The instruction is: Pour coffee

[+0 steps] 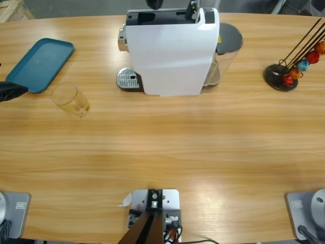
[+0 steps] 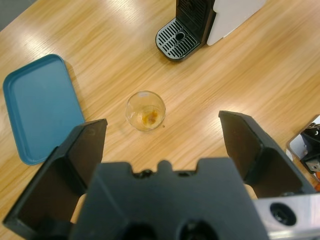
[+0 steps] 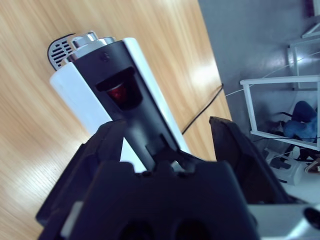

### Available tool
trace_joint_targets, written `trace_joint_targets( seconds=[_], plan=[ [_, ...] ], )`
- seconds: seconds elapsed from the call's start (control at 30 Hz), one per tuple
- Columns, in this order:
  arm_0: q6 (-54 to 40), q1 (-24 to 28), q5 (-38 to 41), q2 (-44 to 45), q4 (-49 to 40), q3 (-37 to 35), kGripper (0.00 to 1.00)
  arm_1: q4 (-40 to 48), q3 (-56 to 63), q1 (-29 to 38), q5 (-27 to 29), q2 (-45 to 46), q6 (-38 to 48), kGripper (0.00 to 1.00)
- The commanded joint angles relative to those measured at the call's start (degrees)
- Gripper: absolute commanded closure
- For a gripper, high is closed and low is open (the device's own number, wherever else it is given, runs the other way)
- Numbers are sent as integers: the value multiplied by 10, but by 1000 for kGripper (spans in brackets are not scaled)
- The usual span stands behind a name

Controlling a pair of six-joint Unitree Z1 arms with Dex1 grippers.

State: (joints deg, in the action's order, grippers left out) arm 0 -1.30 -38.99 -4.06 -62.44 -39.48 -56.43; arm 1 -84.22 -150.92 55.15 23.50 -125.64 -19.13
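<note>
Glass (image 2: 145, 111) stands on the bench, untaken, beneath the empty wide-open left tool (image 2: 162, 145); next, descend; right tool (image 3: 165, 145) gapes round the machine (image 3: 120, 95).

Left gripper (image 2: 162, 145) hovers with jaws spread wide; right gripper (image 3: 167, 137) likewise.

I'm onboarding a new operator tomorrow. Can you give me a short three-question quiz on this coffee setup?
1. True or false: the glass stands on the drip grate of the coffee machine.
2. Which is nearest the glass? A) teal tray B) capsule rack C) water tank
3. Fill in: the left pincer hangs above the ____ with its jaws apart.

Key: 1 false, it stands on the table; 2 A; 3 glass.
</note>
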Motion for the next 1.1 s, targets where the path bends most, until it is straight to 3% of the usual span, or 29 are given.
trace_joint_targets(
  seconds=[0.03,0.13,0.23,0.27,0.3,0.33,0.37,0.43,0.67,0.87,0.9,1.0,1.03,1.07,1.1],
  plan=[
    [2,-7,9,-13,7,23,32,-30,-198,5,19,65,13,312],
    [2,-7,9,-15,9,23,32,-67,-198,5,6,80,38,747],
    [2,-7,9,-15,9,22,32,-78,-195,6,2,104,45,867],
    [2,-7,9,-15,9,22,32,-78,-195,6,3,110,45,848],
    [2,-7,9,-15,9,22,32,-79,-194,5,4,115,45,704],
    [2,-7,9,-15,9,22,32,-79,-193,5,6,120,45,419],
    [2,-7,9,-15,9,22,32,-79,-191,6,7,124,45,297],
    [2,-7,9,-15,9,22,32,-79,-184,6,8,133,45,163],
    [2,-7,9,-15,9,22,32,-79,-152,6,9,187,49,2],
    [2,-7,10,-19,9,21,32,-77,-29,6,17,238,57,0],
    [2,-7,10,-20,10,21,32,-76,-3,5,26,239,69,35],
    [2,-7,10,-18,9,22,32,-61,62,-9,31,242,117,348],
    [2,-7,9,-17,9,22,32,-37,100,-17,32,250,140,382],
    [2,-7,9,-17,9,22,32,7,155,-25,30,267,162,565],
    [2,-7,9,-16,8,22,32,58,216,-31,30,288,182,909]
  ],
)
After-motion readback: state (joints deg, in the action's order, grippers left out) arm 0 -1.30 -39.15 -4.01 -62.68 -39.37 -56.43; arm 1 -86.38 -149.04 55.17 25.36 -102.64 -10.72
